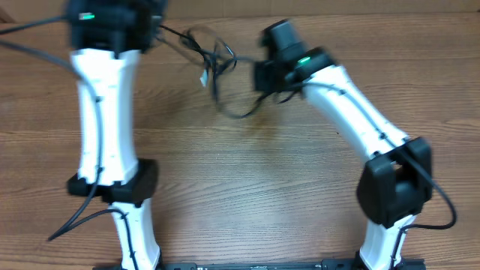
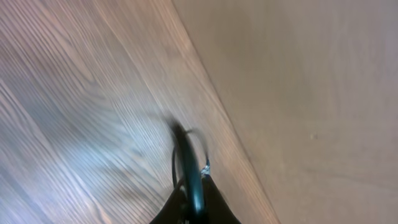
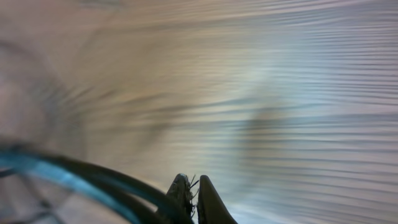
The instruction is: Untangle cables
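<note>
Hanging in the air near the far edge of the table [image 1: 247, 172], the cables [image 1: 219, 67] are seen from overhead as 1 loose black tangle spread between the 2 arms. 1 strand is drawn up and left toward the left arm, and a slack loop sags toward the near side just beside the right arm's wrist. A whitish plug [image 1: 204, 79] is seen at the left side of the tangle. In the left wrist view, the left gripper [image 2: 198, 198] is clenched on a black strand, which rises from between the fingers in a thin loop above the wood, close to where the table meets a plain beige wall [image 2: 311, 93]. In the right wrist view, the right gripper [image 3: 194, 190] is all but closed, with only a sliver of gap at the tips; a blurred dark strand runs in from the left to meet the fingers and appears to be clamped there. Both wrist views are smeared by blur
</note>
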{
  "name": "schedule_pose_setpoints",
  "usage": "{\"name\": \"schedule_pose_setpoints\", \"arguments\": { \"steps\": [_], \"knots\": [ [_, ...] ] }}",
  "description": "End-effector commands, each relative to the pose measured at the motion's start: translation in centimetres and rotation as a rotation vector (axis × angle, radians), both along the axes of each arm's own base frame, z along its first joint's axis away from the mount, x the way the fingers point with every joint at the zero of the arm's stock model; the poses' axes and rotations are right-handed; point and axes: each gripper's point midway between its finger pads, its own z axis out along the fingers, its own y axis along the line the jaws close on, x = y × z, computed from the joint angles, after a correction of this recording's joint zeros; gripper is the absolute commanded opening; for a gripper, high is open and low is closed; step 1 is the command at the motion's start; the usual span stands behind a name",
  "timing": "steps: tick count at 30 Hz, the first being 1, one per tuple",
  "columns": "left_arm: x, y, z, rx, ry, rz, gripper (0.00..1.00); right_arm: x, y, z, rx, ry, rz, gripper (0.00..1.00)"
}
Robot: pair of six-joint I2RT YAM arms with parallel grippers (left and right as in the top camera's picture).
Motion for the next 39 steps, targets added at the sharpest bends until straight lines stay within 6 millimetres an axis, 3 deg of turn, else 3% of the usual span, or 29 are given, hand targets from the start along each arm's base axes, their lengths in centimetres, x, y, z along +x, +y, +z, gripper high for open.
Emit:
{"name": "schedule_pose_setpoints", "arguments": {
  "steps": [1,3,5,8,11,15,19,25,29,31,33,34,35,36,38,39],
  "knots": [
    [-3.7,5.5,5.8,0.037,-0.128,-0.079,0.04,2.0,-9.0,1.8,-0.026,-0.024,-0.15,0.04],
    [-4.6,7.9,5.5,-0.015,-0.114,-0.085,0.04,2.3,-12.8,1.7,-0.038,-0.012,-0.212,0.04],
    [-5.3,9.1,5.1,-0.042,-0.099,-0.098,0.04,2.3,-15.1,1.9,-0.035,-0.007,-0.245,0.04],
    [-5.9,10.5,4.9,-0.029,-0.084,-0.091,0.04,2.4,-17.8,2.3,-0.017,-0.013,-0.288,0.04],
    [-5.7,9.8,4.9,-0.024,-0.088,-0.112,0.04,2.2,-17.9,2.8,0.009,-0.018,-0.283,0.04],
    [-4.7,7.4,5.6,0.022,-0.116,-0.209,0.04,2.3,-16.4,6.4,0.001,-0.107,-0.218,0.04],
    [-3.8,4.4,6.1,0.09,-0.138,-0.315,0.04,1.5,-15.2,13.1,0.01,-0.225,-0.181,0.04],
    [-2.6,-1.2,7.5,0.255,-0.203,-0.529,0.04,-2.4,-10.6,23.4,0.037,-0.399,-0.041,0.04],
    [-2.5,-3.6,7.9,0.359,-0.216,-0.577,0.04,-5.7,-7.5,30.1,0.079,-0.546,0.04,0.04],
    [-2.6,-4.4,7.9,0.371,-0.215,-0.586,0.04,-6.8,-6.8,32.1,0.095,-0.592,0.062,0.04],
    [-2.7,-5.5,8.0,0.361,-0.224,-0.614,0.06,-7.3,-6.1,32.6,0.105,-0.603,0.076,0.04],
    [-2.7,-6.1,8.1,0.355,-0.232,-0.631,0.19,-7.5,-5.9,32.4,0.105,-0.595,0.082,0.19],
    [-2.8,-6.7,8.1,0.348,-0.24,-0.649,0.47,-7.6,-5.7,32.0,0.103,-0.578,0.087,0.57],
    [-2.9,-7.5,8.2,0.34,-0.249,-0.672,0.67,-7.7,-5.6,31.5,0.1,-0.56,0.091,0.98],
    [-3.1,-9.3,8.5,0.346,-0.278,-0.751,0.96,-7.9,-5.3,30.5,0.093,-0.519,0.1,1.0],
    [-3.3,-10.1,8.6,0.352,-0.29,-0.787,1.0,-8.0,-5.3,30.3,0.091,-0.511,0.102,1.0]
  ]
}}
